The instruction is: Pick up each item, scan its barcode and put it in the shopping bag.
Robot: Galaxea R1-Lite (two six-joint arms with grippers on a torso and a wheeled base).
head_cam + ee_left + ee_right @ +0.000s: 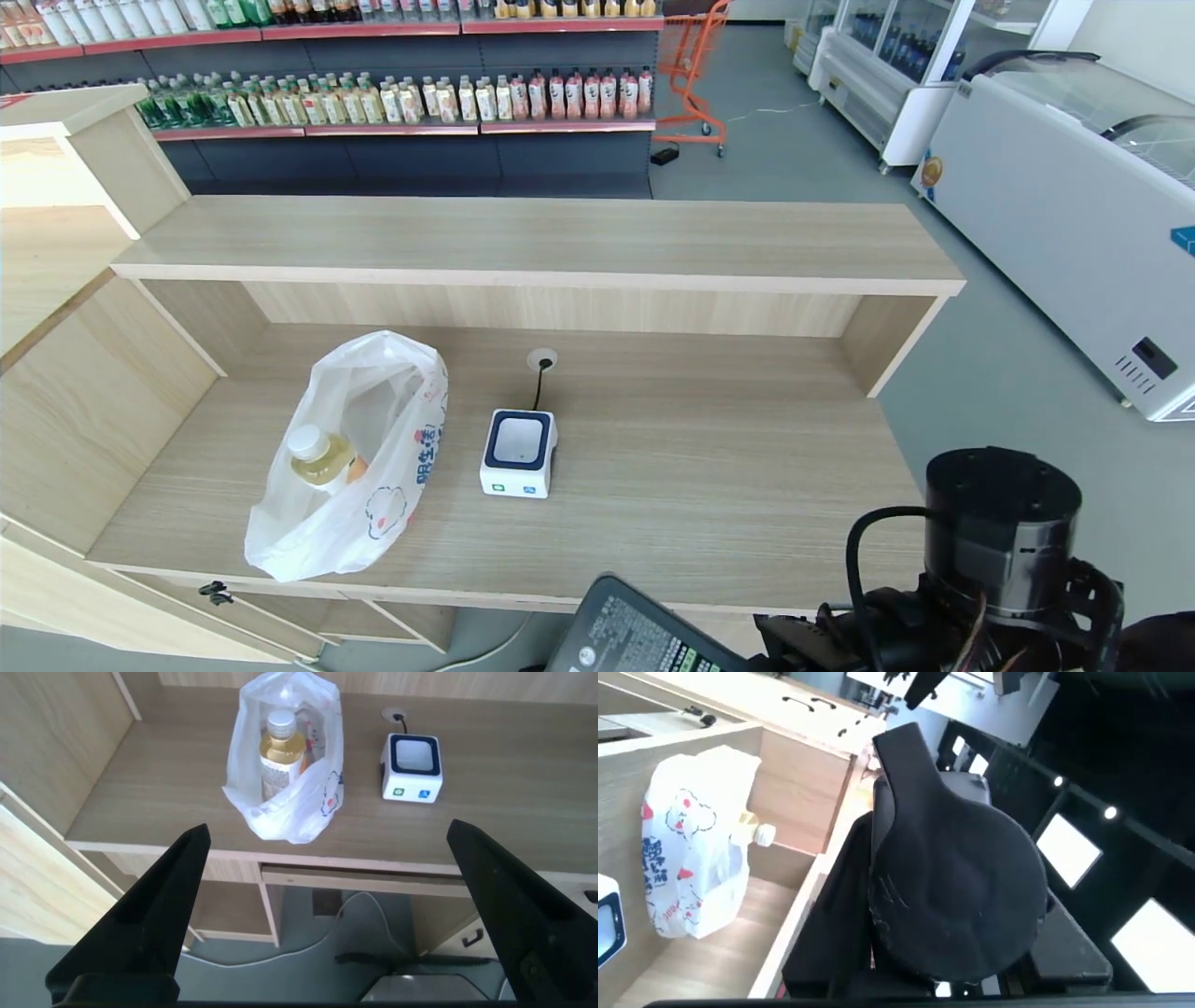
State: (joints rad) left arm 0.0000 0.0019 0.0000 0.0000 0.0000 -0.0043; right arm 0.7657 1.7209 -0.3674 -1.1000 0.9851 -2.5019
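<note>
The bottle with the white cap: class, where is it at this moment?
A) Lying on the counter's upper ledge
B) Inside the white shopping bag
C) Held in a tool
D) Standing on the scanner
B: the bottle sits inside the shopping bag, which rests on the counter beside the scanner, apart from it.

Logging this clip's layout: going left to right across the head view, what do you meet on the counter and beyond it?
bag → scanner → freezer
</note>
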